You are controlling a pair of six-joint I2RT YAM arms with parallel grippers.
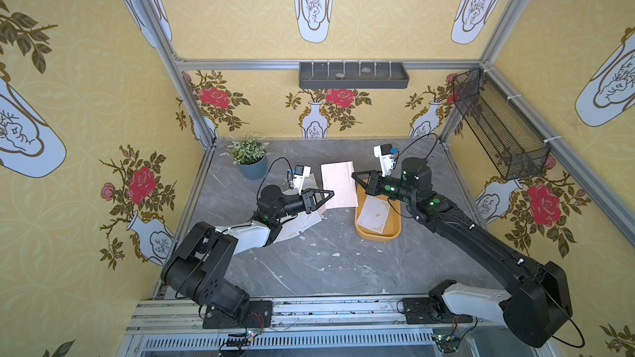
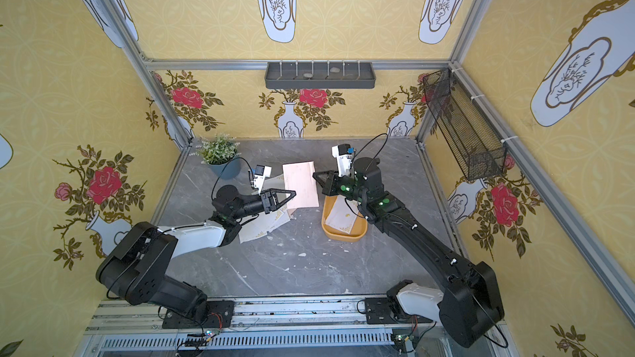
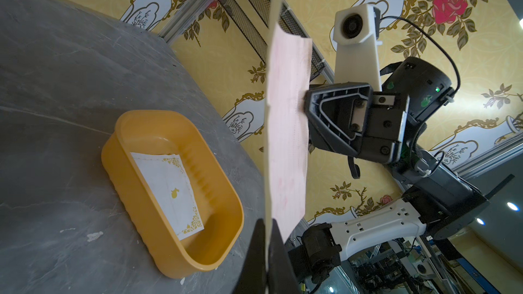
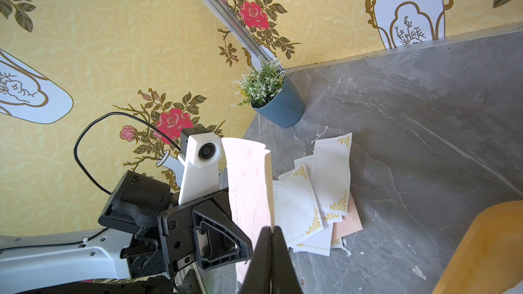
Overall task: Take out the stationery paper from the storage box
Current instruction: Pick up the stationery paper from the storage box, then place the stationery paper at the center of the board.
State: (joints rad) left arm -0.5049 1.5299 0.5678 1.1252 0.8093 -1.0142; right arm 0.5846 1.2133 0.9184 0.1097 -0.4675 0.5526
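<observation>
A pale pink sheet of stationery paper (image 1: 338, 183) hangs in the air, held from both sides. My left gripper (image 1: 331, 195) is shut on its left edge, jaws pinching the sheet (image 3: 287, 137) edge-on. My right gripper (image 1: 354, 176) is shut on the opposite edge (image 4: 249, 188). The mustard-yellow storage box (image 1: 378, 236) sits on the table below the right arm, with a white gold-cornered sheet (image 3: 169, 188) lying inside. Several more sheets (image 4: 319, 188) (image 1: 302, 226) lie piled on the table under my left arm.
A potted plant (image 1: 249, 157) stands at the back left corner. A dark grey shelf (image 1: 354, 75) hangs on the back wall and a black mesh basket (image 1: 498, 125) on the right wall. Small paper scraps (image 1: 335, 254) dot the grey tabletop.
</observation>
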